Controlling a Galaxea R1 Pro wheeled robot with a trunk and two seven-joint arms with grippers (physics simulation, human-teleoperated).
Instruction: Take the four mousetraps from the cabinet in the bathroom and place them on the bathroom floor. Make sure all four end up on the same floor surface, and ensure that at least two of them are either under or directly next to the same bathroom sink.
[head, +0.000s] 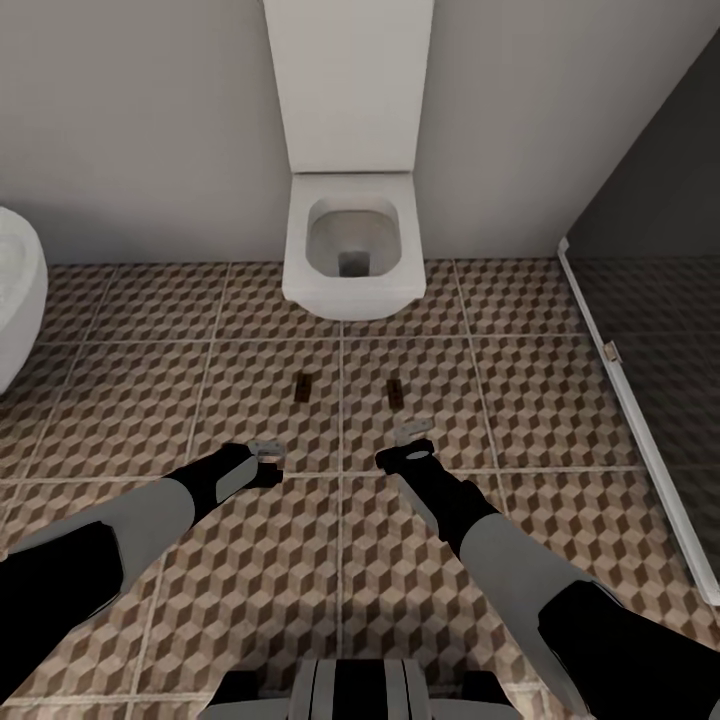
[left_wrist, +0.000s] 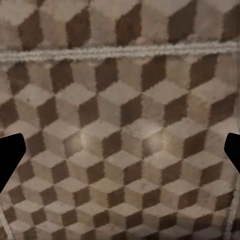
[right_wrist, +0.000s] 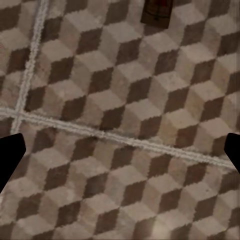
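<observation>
Two mousetraps on the bathroom floor (head: 130, 420) before the toilet (head: 350, 240); both grippers hang low and empty.

We see the left mousetrap (head: 302, 386) and the right mousetrap (head: 396, 393) lying flat on neighbouring tiles, one either side of a grout line, long axes running away from us toward the toilet. The right gripper (head: 408, 432) sits just short of the right trap and is the nearer arm to it; the left gripper (head: 266, 449) is a little farther from its trap. Both hold nothing; in each wrist view the dark fingertips sit at opposite edges, so we judge the jaws spread wide. The right wrist view catches one end of a trap (right_wrist: 157, 12) ahead of the fingers; the left wrist view gives bare tile (left_wrist: 120, 140). No sink identifiable, so we cannot confirm the sink placement here.
</observation>
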